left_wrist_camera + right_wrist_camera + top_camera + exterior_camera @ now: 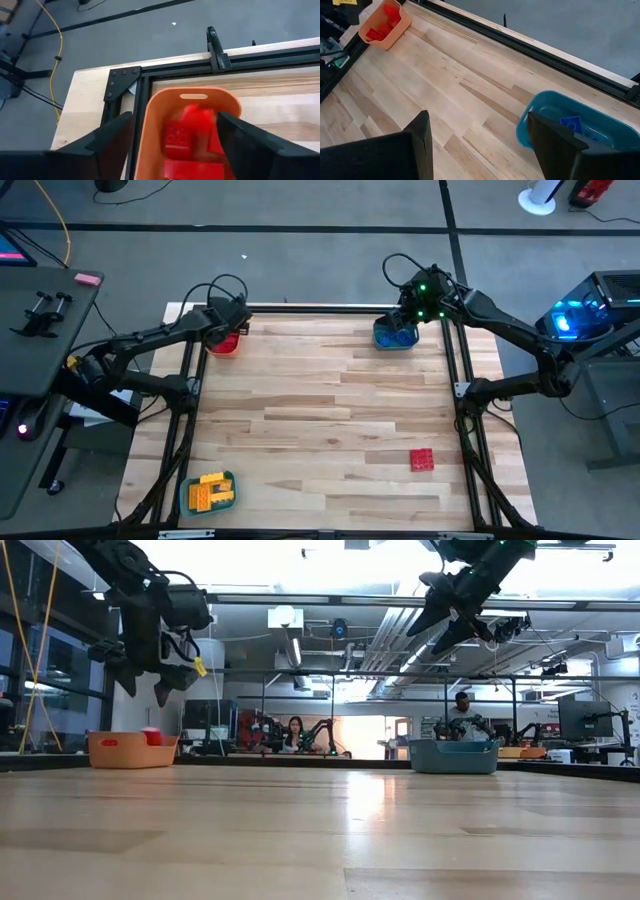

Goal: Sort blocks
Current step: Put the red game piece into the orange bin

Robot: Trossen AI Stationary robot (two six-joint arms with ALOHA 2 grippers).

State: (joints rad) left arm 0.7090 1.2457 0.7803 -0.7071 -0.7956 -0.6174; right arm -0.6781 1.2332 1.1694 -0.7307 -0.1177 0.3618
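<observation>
- Your left gripper [172, 142] hangs over the orange tray [150, 120] at the far-left corner of the table [330, 410]; fingers wide apart, nothing between them. In the left wrist view a red block [192, 117] looks blurred just under the fingers, so I judge it is falling or just landed; can't tell which.
- Your right gripper [477, 137] hangs over the teal tray [396, 336] at the far right; fingers part open, empty.
- Where the blocks are: red ones in the orange tray, blue blocks [572, 125] in the teal tray, yellow blocks [208, 490] in a third tray [230, 496] at the near-left corner. One red block [422, 459] lies alone on the bare wood, near-right side, well apart from every tray.
- Handling, my judgement: these are small hard plastic bricks, so light and stiff, not fragile. Smooth sides can slip, and a light brick may skid on the wood if one finger touches first.
- Where to grip: take the lone red block across two flat opposite sides, fingers coming straight down, block centred between them. Don't pinch on the corners; it will prob. twist out.
- Look: the lone block is bright red, squarish from above, with studs on top. The tray pieces are the same studded kind; exact shapes too small to tell.
- It seems the right arm is nearer to it, but the red tray is on the left, so plan the carry across the table.
</observation>
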